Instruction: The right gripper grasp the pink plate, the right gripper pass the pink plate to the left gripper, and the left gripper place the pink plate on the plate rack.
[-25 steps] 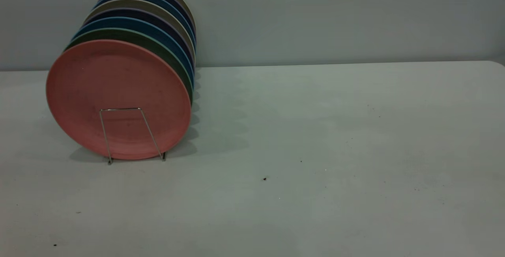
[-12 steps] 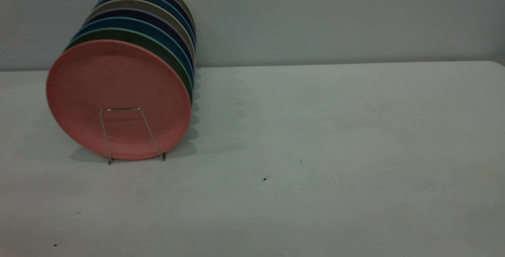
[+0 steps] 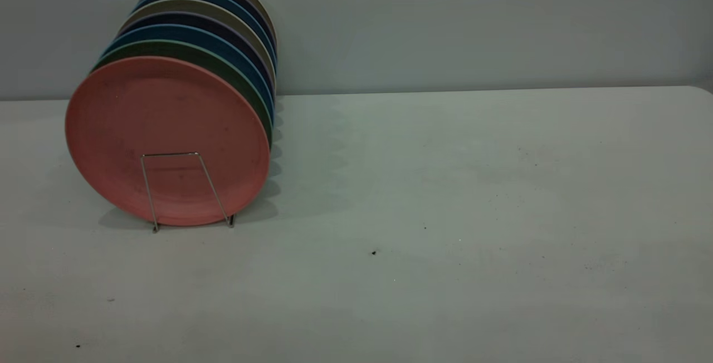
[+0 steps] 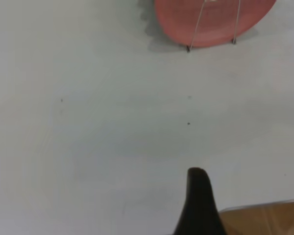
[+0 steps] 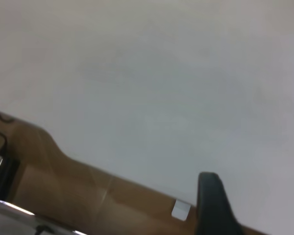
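The pink plate (image 3: 167, 123) stands upright in the front slot of the plate rack (image 3: 170, 153), behind its front wire loop, at the table's left. No gripper touches it. Neither gripper shows in the exterior view. The left wrist view shows the black tip of my left gripper (image 4: 198, 205) above the table's near edge, well away from the pink plate (image 4: 218, 24) and the rack's wire (image 4: 195, 29). The right wrist view shows the black tip of my right gripper (image 5: 210, 205) over the table's edge, with no plate in sight.
Behind the pink plate the rack holds a green plate (image 3: 184, 50) and several teal, navy and beige ones. The grey table (image 3: 445, 185) stretches right of the rack. Brown floor (image 5: 63, 186) lies past the table's edge.
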